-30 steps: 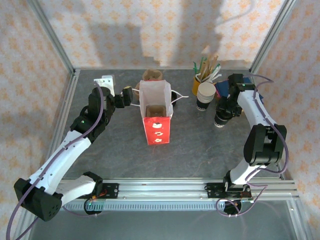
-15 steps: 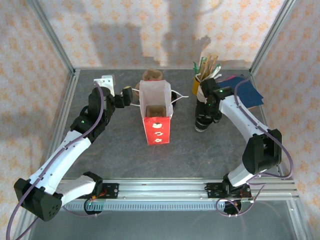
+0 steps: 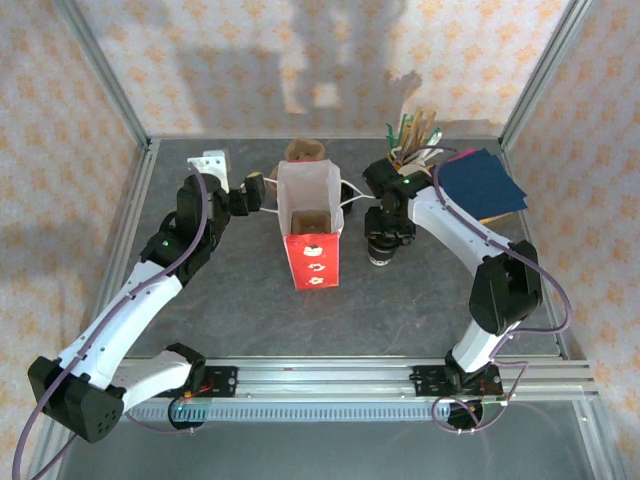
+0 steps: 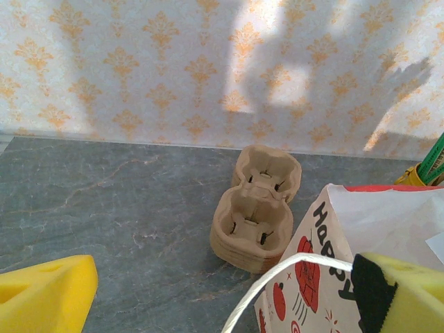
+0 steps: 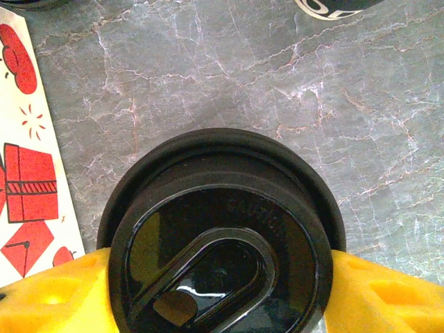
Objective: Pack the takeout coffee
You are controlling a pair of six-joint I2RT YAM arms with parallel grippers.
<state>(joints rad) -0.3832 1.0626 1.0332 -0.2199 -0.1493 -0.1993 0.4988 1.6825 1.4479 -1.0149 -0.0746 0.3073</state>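
right fingers: yellow pads clamped on both sides of the takeout coffee, closed only as far as the cup allows

takeout coffee: black lid facing up. In the top view it's a bit right of the middle, just to the right of the paper bag. Honestly can't tell if it's sitting on the table or hanging a touch above it.

left fingers: spread wide, gripping nothing

bag handle: white loop running between the left fingers, ending up close to the one in the lower right of the wrist view

paper bag: red and white, standing upright, mouth open, dead center of the top view

cup carrier: brown pulp tray, behind the bag by the back wall

blue napkins: upper right of the top view, well apart from the bag

sticks: bunched upright at the back, up and right of the coffee

table: grey, marbled
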